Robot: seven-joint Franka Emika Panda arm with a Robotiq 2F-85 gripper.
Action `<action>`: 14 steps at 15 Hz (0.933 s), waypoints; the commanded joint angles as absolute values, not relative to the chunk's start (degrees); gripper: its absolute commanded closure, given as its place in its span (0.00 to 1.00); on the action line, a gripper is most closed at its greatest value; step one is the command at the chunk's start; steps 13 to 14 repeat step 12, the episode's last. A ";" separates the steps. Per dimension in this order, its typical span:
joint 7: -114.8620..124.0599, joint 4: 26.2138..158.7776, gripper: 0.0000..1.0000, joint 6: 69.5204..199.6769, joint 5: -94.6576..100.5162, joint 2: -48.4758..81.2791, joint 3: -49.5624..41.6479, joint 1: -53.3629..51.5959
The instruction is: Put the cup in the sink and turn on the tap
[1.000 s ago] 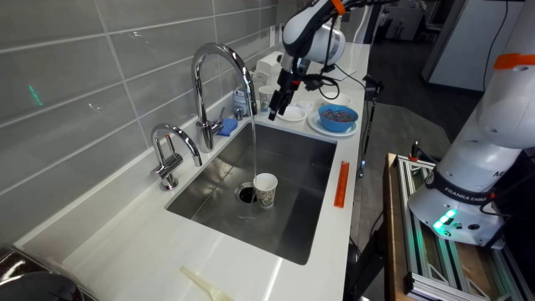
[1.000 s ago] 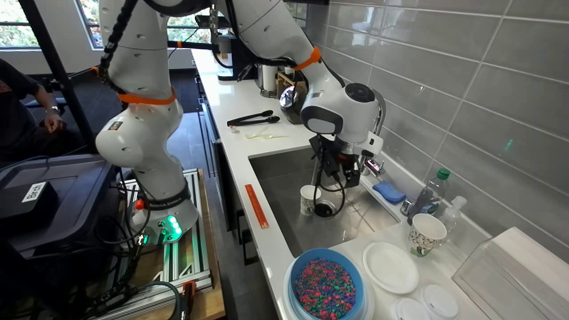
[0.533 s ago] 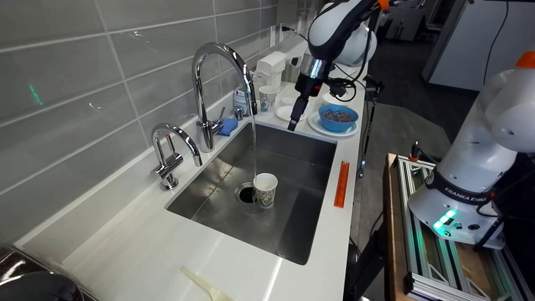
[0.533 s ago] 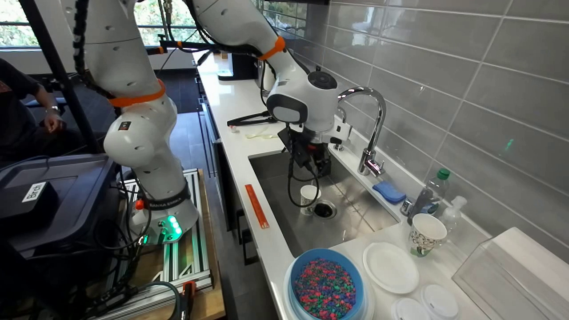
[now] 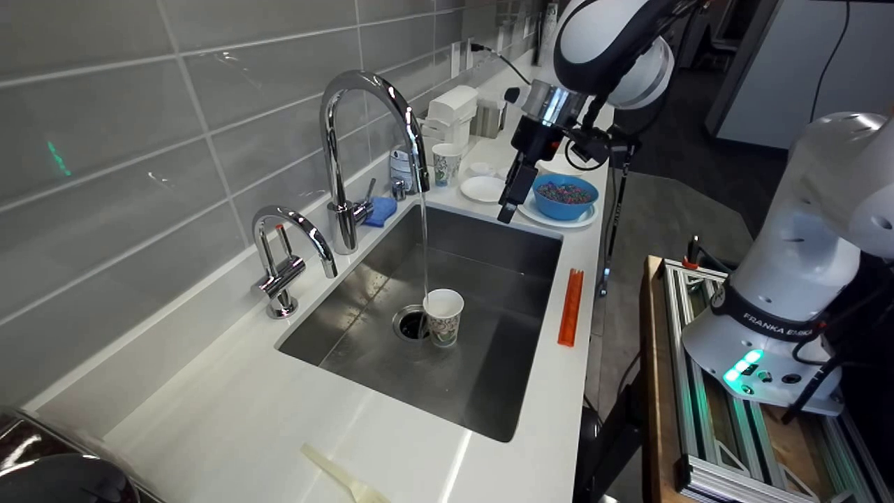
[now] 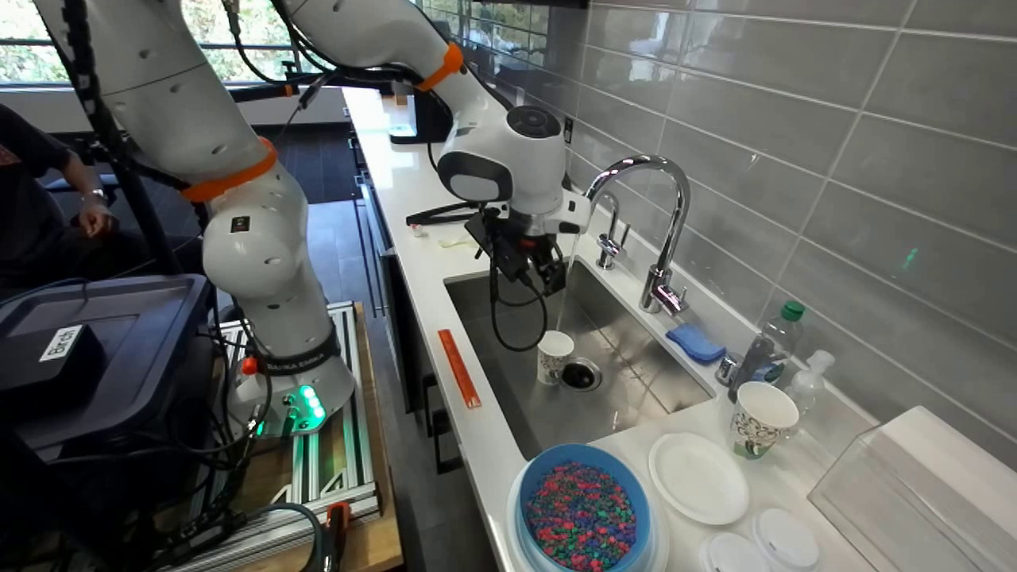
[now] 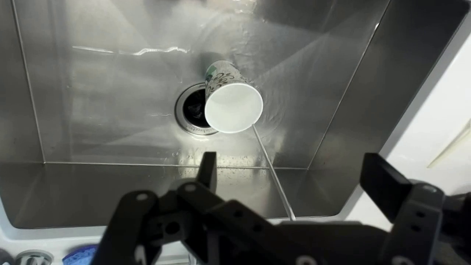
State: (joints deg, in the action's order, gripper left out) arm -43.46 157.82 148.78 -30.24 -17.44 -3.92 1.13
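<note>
The cup (image 5: 444, 325) stands upright in the steel sink (image 5: 454, 398), beside the drain hole; it also shows in an exterior view (image 6: 550, 364) and the wrist view (image 7: 233, 106). The tall gooseneck tap (image 5: 332, 150) is running; it also shows in an exterior view (image 6: 674, 237). Its thin water stream comes down at the cup's rim; I cannot tell how much enters the cup. My gripper (image 7: 290, 163) is open and empty, fingers wide apart. It is in the air above the sink (image 6: 552, 282), apart from cup and tap.
A low chrome tap (image 5: 279, 269) stands beside the tall one. A blue sponge (image 5: 380, 211), another paper cup (image 5: 445, 165), plates (image 6: 699, 479) and a blue bowl (image 5: 564, 199) of coloured bits stand round the basin. An orange strip (image 5: 571, 307) lies along the front edge.
My gripper has moved away from the tall tap, toward the counter's front edge, over the sink. The cup has stayed still, and the water runs throughout.
</note>
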 commanded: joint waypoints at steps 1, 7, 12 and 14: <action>-45.50 157.63 0.00 149.30 -31.68 -18.50 -3.42 1.13; -43.03 157.12 0.00 149.06 -28.67 -18.22 -6.44 -1.46; -43.06 157.12 0.00 149.06 -28.66 -18.27 -6.43 -1.47; -43.06 157.12 0.00 149.06 -28.66 -18.27 -6.43 -1.47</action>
